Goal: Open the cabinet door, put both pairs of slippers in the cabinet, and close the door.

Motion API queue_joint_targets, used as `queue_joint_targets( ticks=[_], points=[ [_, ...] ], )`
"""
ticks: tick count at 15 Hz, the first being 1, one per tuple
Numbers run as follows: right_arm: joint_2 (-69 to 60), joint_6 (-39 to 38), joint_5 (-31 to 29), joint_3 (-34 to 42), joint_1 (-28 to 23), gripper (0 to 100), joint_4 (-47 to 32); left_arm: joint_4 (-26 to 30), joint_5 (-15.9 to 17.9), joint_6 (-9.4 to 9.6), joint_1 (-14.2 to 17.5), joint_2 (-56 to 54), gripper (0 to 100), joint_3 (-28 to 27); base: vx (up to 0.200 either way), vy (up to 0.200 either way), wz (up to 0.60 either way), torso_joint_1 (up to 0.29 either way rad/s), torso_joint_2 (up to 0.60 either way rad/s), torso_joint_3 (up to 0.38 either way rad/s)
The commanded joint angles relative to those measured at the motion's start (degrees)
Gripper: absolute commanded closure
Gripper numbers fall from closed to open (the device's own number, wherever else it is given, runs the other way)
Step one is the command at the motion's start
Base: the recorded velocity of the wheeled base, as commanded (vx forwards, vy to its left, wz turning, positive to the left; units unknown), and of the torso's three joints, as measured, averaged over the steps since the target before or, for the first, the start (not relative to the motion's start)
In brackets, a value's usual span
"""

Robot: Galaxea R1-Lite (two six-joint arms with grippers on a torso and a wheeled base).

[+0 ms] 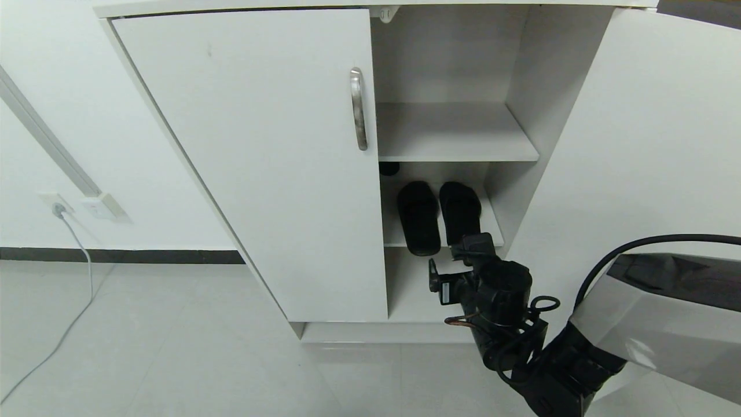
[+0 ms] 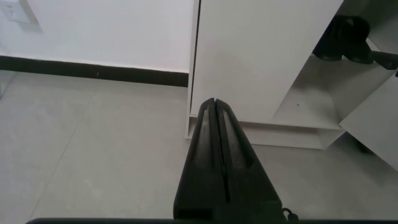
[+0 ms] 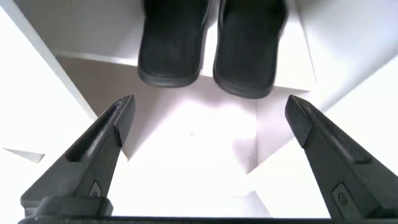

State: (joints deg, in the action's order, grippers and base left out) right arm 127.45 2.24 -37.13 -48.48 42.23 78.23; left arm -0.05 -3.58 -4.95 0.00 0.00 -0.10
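Behind closed door, half-hidden dark object

Right arm stretched forward from the lower right, cables looped at the wrist, right gripper with its two black fingers spread wide, nothing between them, left gripper with fingers pressed flat together, empty, angled forward and slightly down

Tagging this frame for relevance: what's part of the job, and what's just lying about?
Job: cabinet, open right door, closed left door, black slippers on a shelf, right gripper.
Lying about: wall socket, grey cable.
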Motion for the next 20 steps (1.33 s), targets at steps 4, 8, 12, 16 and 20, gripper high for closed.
queue_joint_targets(
  ticks=[4, 8, 12, 16, 20],
  points=[
    [0.1, 0.4, 0.0, 0.8, 0.0, 0, 0.3, 0.0, 0.1, 0.03, 0.0, 0.1, 100, 0.0, 0.000, 0.000, 0.00, 0.000, 0.00, 0.000],
    [0.3, 0.4, 0.0, 0.9, 0.0, 0, 0.3, 0.0, 0.1, 0.03, 0.0, 0.1, 100, 0.0, 0.000, 0.000, 0.00, 0.000, 0.00, 0.000],
    [0.3, 0.4, 0.0, 1.5, 0.0, 0, 0.3, 0.0, 0.2, 0.03, 0.0, 0.1, 100, 0.0, 0.000, 0.000, 0.00, 0.000, 0.00, 0.000],
    [0.6, 0.4, 0.1, 2.0, 0.4, 0, 0.3, 0.0, 0.2, 0.03, 0.0, 0.1, 100, 0.0, 0.000, 0.000, 0.00, 0.000, 0.00, 0.000],
    [1.0, 0.4, 0.1, 2.0, 0.5, 0, 0.3, 0.0, 0.2, 0.03, 0.0, 0.1, 100, 0.0, 0.000, 0.000, 0.00, 0.001, 0.00, 0.096]
  ],
)
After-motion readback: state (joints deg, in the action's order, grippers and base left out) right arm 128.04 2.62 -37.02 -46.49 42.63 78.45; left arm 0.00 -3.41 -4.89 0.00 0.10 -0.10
